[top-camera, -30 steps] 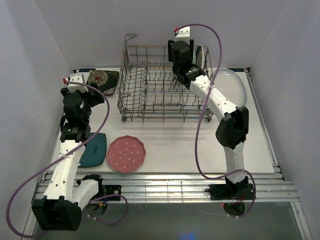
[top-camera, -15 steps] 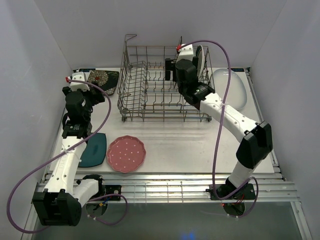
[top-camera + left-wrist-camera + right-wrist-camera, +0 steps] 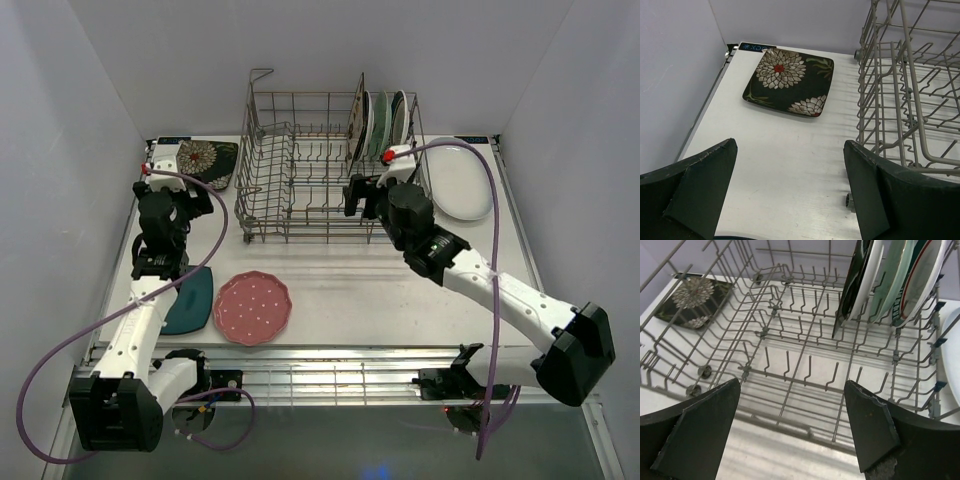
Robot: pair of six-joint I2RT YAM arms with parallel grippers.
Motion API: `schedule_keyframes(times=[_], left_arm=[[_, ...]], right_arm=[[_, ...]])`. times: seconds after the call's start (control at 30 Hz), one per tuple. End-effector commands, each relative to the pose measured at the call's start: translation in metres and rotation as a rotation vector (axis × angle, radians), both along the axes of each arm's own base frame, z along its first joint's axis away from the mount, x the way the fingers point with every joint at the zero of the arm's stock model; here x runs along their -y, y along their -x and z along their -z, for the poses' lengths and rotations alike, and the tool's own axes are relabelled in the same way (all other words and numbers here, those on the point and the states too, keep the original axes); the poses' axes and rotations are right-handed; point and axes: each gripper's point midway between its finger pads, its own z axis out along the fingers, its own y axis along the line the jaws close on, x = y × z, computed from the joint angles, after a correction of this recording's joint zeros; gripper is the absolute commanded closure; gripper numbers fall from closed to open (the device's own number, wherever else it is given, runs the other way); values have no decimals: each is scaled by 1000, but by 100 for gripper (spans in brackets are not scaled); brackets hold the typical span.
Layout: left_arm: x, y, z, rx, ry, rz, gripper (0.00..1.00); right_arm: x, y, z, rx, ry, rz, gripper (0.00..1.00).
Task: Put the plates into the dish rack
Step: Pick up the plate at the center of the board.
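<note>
Overall, dish rack [image 3: 300, 190]: stood at 12 o'clock on the surface [image 3: 350, 290].
Racked plates [image 3: 382, 120]: upright in its 2 o'clock corner.
Oval plate [image 3: 460, 180]: at the rack's 3 o'clock.
Pink plate [image 3: 253, 307]: 7 o'clock.
Teal plate [image 3: 192, 298]: 8 o'clock.
Floral plate [image 3: 206, 162]: 9 o'clock.
Left end effector [image 3: 790, 145]: released, empty.
Right end effector [image 3: 792, 385]: released, empty.

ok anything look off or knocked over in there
Nothing stands out. The racked plates stand on edge at the right end of the dish rack, leaning only slightly. The pink plate, teal plate, floral square plate and white oval plate lie flat on the table, with no visible damage.
</note>
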Motion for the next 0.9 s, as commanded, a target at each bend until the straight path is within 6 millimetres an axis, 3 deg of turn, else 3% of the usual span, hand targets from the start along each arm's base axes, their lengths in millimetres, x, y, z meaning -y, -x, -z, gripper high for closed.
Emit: schedule_keyframes(times=[0.0,0.2,0.3,0.47,0.6,0.83,0.87], left_arm=[[3,4,-17,65,2,25,2],[9,16,-27,112,18,53,2],[10,20,-31,130,25,59,2],[11,22,-33,142,21,65,2],[9,24,-35,147,16,55,2],[11,25,-37,156,15,67,2],[11,25,-37,156,15,67,2]], right_arm=[[-5,21,-20,66,-131,-83,10],[-11,46,-10,62,-160,-196,10],[-19,45,-6,36,-147,-213,10],[-33,38,21,-83,-91,-203,10],[-44,41,24,-127,-88,-211,9],[-62,77,13,-100,-143,-330,9],[-62,81,19,-110,-145,-339,9]])
